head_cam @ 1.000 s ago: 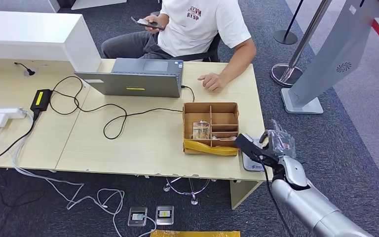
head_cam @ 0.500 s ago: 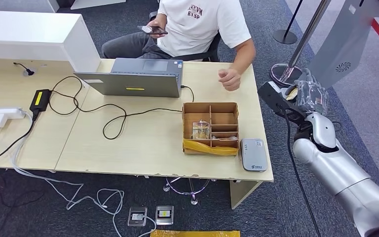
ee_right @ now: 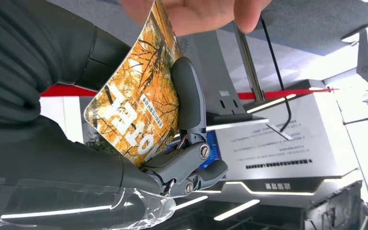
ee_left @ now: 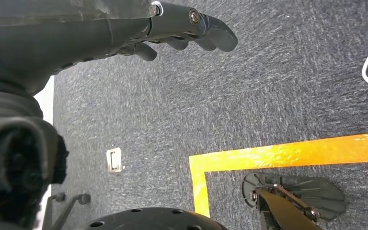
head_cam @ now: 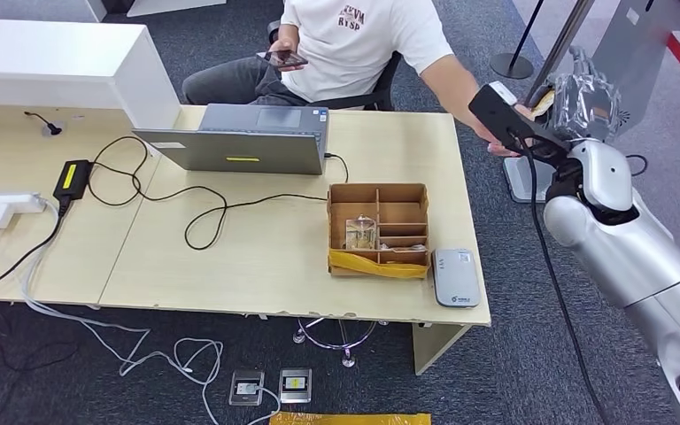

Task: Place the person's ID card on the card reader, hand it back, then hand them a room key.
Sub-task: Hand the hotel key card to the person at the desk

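In the head view the orange, tree-printed card [head_cam: 542,100] shows as a sliver beside the right hand [head_cam: 575,93], the rest hidden behind the dark fingers [head_cam: 584,88]. In the right wrist view a person's hand [ee_right: 196,12] above the fingers is cut off by the picture's edge. The card's small print is too small to read. The left hand [ee_left: 100,28] is cut off too.

Orange autumn-print card [ee_right: 134,108] is sitting pinched in the right hand [ee_right: 124,139], the person's fingers [ee_right: 196,14] touching its far edge; grey card reader [head_cam: 455,276] is lying flat at the table corner.
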You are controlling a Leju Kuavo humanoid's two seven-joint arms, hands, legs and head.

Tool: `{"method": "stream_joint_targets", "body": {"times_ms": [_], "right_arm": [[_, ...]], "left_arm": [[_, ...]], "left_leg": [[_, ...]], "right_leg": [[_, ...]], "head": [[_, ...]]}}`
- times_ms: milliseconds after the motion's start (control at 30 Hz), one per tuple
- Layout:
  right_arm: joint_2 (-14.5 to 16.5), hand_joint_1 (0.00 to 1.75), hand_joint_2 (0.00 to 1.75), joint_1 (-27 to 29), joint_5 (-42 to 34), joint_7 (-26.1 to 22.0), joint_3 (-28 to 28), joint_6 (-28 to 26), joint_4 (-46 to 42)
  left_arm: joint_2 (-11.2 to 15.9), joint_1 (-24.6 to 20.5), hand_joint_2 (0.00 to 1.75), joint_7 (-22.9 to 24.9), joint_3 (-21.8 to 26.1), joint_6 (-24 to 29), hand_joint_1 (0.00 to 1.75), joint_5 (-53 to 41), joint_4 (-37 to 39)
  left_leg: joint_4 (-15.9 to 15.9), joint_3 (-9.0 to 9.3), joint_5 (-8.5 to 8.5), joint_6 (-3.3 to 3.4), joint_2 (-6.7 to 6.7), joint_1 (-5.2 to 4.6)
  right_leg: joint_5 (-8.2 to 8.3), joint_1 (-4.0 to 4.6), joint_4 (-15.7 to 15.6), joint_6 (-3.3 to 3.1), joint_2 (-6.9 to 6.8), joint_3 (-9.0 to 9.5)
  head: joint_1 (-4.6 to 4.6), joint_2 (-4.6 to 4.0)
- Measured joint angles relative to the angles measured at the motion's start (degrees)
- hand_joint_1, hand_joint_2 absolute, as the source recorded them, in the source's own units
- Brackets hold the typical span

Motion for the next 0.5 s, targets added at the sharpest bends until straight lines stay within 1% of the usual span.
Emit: {"method": "stream_joint_targets", "body": {"times_ms": [133,267,333,400,433,467,500], "right_arm": [[2.14,1.67,1.75,-3.2,0.75,-0.19,1.92,1.06,0.93],[4.87,1.71,1.75,-5.12,1.49,-0.36,4.32,2.21,3.38],[6.43,1.69,1.75,-5.77,1.83,-0.57,5.4,2.18,5.2],[8.06,1.63,1.75,-6.16,2.02,-0.85,6.36,1.93,7.18],[8.83,1.57,1.75,-6.31,2.08,-1.02,6.84,1.76,8.19],[9.64,1.36,1.75,-6.47,2.17,-1.19,7.36,1.57,9.28],[10.47,1.07,1.75,-6.62,2.29,-1.37,7.85,1.4,10.4]], "left_arm": [[-0.1,-0.53,0.0,0.53,-0.19,-0.09,0.0,-1.22,0.0],[-0.16,-1.06,0.0,1.23,-0.23,-0.48,0.0,-2.7,0.0],[-0.16,-1.3,0.0,1.49,-0.23,-0.71,0.0,-3.27,0.0],[-0.17,-1.47,0.0,1.71,-0.23,-0.76,0.0,-3.67,0.0],[-0.18,-1.52,0.0,1.76,-0.23,-0.76,0.0,-3.81,0.0],[-0.18,-1.53,0.0,1.8,-0.23,-0.74,0.0,-3.88,0.0],[-0.17,-1.53,0.0,1.82,-0.23,-0.73,0.0,-3.92,0.0]], "left_leg": [[0.0,-0.02,0.0,0.0,0.0,0.02],[0.0,-0.04,0.01,-0.01,-0.05,0.03],[0.0,-0.04,0.01,-0.01,-0.07,0.04],[0.0,-0.04,0.01,-0.01,-0.07,0.04],[0.0,-0.05,0.01,-0.01,-0.07,0.04],[0.0,-0.05,0.01,-0.02,-0.07,0.04],[0.0,-0.05,0.01,-0.02,-0.07,0.04]], "right_leg": [[0.0,0.02,0.0,0.0,0.0,-0.03],[0.0,0.03,0.01,-0.01,-0.01,-0.03],[-0.01,0.03,0.01,-0.01,-0.01,-0.03],[-0.01,0.03,0.0,-0.01,-0.01,-0.03],[-0.01,0.03,0.0,-0.01,-0.01,-0.03],[-0.01,0.03,0.0,-0.01,-0.01,-0.03],[-0.01,0.03,0.0,-0.01,-0.01,-0.03]], "head": [[0.01,0.01],[0.01,0.01],[0.01,0.01],[0.01,0.0],[0.01,0.0],[0.0,0.0],[0.01,0.0]]}}
